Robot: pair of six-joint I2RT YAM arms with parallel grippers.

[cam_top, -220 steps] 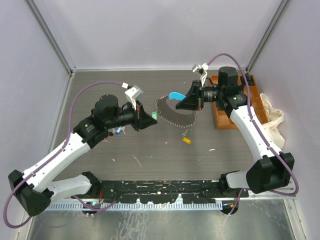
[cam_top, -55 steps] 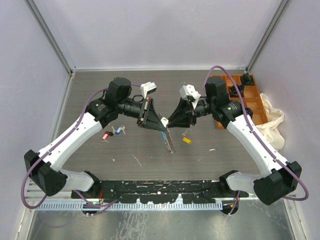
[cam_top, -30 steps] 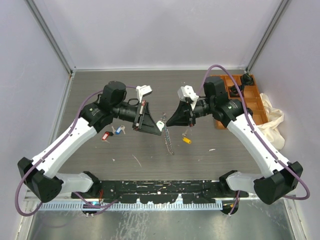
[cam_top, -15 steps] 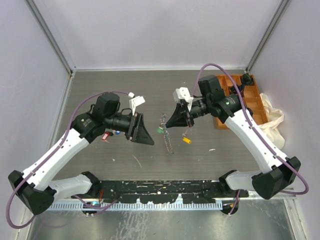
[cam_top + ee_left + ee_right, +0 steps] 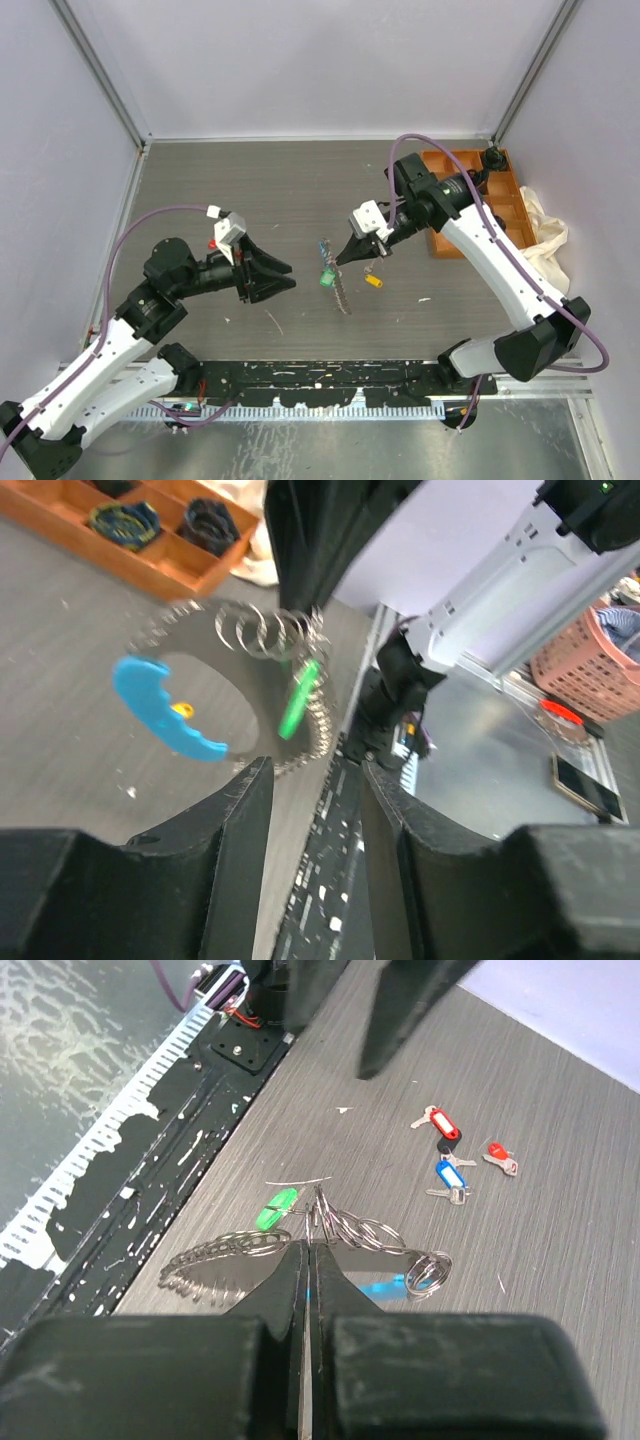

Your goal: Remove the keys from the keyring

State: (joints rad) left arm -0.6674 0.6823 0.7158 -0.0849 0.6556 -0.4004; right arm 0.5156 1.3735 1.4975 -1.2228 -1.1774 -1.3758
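Observation:
My right gripper (image 5: 343,257) is shut on a wire ring of the keyring (image 5: 337,281) and holds it hanging above the table. In the right wrist view the shut gripper (image 5: 308,1250) pinches the ring, with the toothed chain (image 5: 225,1255) on the left, the light-blue piece (image 5: 385,1287) behind and a green key (image 5: 277,1208) still on it. My left gripper (image 5: 275,281) is open and empty, left of the keyring and apart from it. Its view shows the keyring (image 5: 270,632), the blue piece (image 5: 160,708) and the green key (image 5: 298,698). Loose red keys (image 5: 445,1123) and a blue key (image 5: 447,1175) lie on the table.
An orange compartment tray (image 5: 470,205) stands at the right, with crumpled cloth (image 5: 545,235) beyond it. A small yellow piece (image 5: 374,281) lies just right of the keyring. A black rail (image 5: 320,380) runs along the near edge. Grey walls close in the sides.
My left arm has pulled back down and to the left, away from the keyring, with its jaws open. My right gripper still holds the keyring, now a little lower.

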